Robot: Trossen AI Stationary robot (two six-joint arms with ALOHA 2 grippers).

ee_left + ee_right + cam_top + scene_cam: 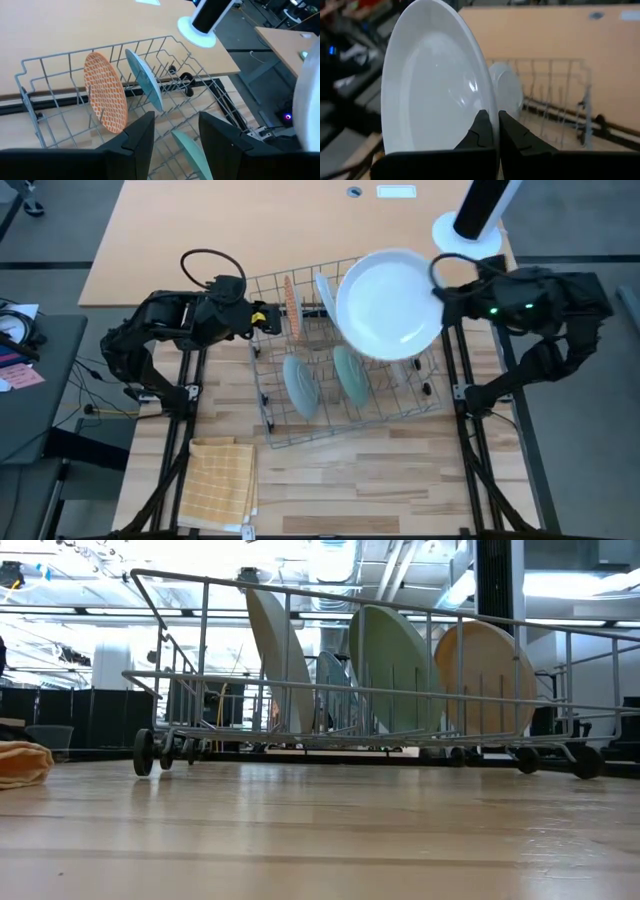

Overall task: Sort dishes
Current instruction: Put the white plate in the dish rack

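A grey wire rack (pixel 345 370) stands mid-table. In its slots stand on edge an orange-red patterned plate (pixel 290 305), a pale plate (pixel 322 292) and two teal plates (pixel 300 385) (pixel 350 373). A large white plate (pixel 390 305) hangs above the rack's far right part, and my right gripper (pixel 440 295) is shut on it. My left gripper (pixel 262 318) hovers open at the rack's far left end with nothing between its fingers. In the left wrist view the patterned plate (pixel 105 92) lies just beyond that gripper (pixel 175 140). My right gripper pinches the white plate's rim (pixel 490 107) between its two fingers, one finger on each face. The fingers come from the table's right, roughly level. The plate is lifted clear above the rack, its hollow face turned mostly upward.
A yellow checked cloth (pixel 220 480) lies at the near left corner. A white round stand base (pixel 465 230) with a dark post sits at the far right. Bare light wood lies in front of the rack (pixel 320 830).
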